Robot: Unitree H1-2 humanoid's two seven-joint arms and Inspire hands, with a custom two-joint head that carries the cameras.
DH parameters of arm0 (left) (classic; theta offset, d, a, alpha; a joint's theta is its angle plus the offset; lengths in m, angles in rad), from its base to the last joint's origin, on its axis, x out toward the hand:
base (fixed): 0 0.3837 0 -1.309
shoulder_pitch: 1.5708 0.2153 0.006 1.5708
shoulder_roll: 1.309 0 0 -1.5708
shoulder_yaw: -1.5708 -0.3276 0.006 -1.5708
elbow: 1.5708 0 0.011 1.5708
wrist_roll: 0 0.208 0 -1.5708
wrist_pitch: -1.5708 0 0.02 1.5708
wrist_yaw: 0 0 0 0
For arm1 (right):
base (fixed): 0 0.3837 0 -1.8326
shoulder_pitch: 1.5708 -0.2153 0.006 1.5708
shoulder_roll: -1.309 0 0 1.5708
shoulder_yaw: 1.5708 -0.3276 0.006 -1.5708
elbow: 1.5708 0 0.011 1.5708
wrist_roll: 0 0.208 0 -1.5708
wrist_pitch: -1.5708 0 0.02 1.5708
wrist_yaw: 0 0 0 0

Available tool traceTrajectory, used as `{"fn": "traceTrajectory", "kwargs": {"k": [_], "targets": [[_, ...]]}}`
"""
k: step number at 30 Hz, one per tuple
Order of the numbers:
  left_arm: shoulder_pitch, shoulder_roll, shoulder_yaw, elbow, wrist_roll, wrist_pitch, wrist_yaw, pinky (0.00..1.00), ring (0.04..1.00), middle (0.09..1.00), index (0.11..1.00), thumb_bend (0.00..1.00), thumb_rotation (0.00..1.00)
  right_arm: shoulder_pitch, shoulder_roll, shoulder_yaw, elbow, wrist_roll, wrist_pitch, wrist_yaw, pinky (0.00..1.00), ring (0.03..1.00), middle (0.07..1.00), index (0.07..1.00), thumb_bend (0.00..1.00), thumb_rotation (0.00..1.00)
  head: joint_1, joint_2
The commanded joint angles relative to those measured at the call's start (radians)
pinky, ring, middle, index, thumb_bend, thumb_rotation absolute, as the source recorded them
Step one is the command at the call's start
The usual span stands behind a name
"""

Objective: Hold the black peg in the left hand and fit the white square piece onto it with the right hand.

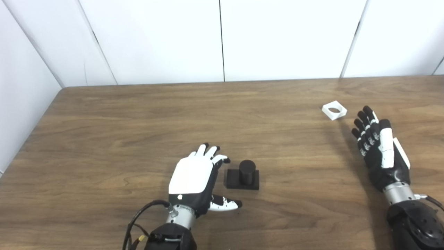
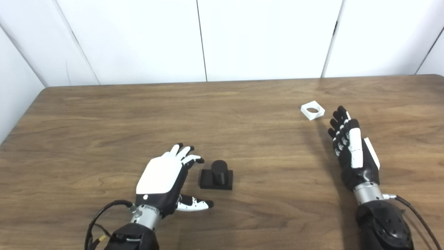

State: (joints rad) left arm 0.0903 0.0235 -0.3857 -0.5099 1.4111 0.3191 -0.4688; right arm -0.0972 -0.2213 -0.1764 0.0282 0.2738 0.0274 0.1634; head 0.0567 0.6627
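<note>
The black peg (image 1: 245,174), a short cylinder on a square black base, stands upright on the wooden table (image 1: 138,121) near the front middle. My left hand (image 1: 194,178) lies just left of it, palm down, fingers spread and open, thumb reaching toward the base without touching it. The white square piece (image 1: 334,110) with a round hole lies flat at the far right. My right hand (image 1: 380,149) hovers a little nearer than the piece and to its right, open, fingertips pointing toward it, holding nothing.
White wall panels (image 1: 222,38) rise behind the table's back edge. The table's left edge (image 1: 31,133) runs diagonally at the picture's left. Cables hang off both wrists near the bottom edge.
</note>
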Motion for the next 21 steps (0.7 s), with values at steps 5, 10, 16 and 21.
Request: {"fn": "traceTrajectory", "kwargs": {"k": [5,10,16,21], "targets": [[-0.057,-0.029,0.02,0.041,0.005,-0.026,0.011,0.92,1.0,0.952,0.759,0.91,0.35,0.019,0.0,0.001,0.021,0.008,-0.017,0.014,1.0,1.0,1.0,1.0,0.6,1.0,0.001,0.0],[-0.106,-0.044,0.043,0.058,-0.018,-0.022,-0.056,0.95,1.0,0.964,0.77,0.89,0.35,0.026,0.002,0.001,0.022,0.013,-0.028,0.017,1.0,1.0,1.0,1.0,0.6,1.0,-0.001,0.001],[-0.163,-0.064,0.063,0.057,-0.033,-0.007,-0.156,0.99,1.0,0.977,0.781,0.87,0.3,0.034,0.001,0.0,0.02,0.017,-0.028,0.02,1.0,1.0,1.0,1.0,0.59,1.0,0.0,0.006],[-0.194,-0.081,0.077,0.057,-0.029,0.002,-0.216,1.0,1.0,0.978,0.784,0.87,0.26,0.038,0.005,-0.002,0.015,0.017,-0.022,0.017,1.0,1.0,1.0,1.0,0.59,1.0,-0.001,0.01]]}}
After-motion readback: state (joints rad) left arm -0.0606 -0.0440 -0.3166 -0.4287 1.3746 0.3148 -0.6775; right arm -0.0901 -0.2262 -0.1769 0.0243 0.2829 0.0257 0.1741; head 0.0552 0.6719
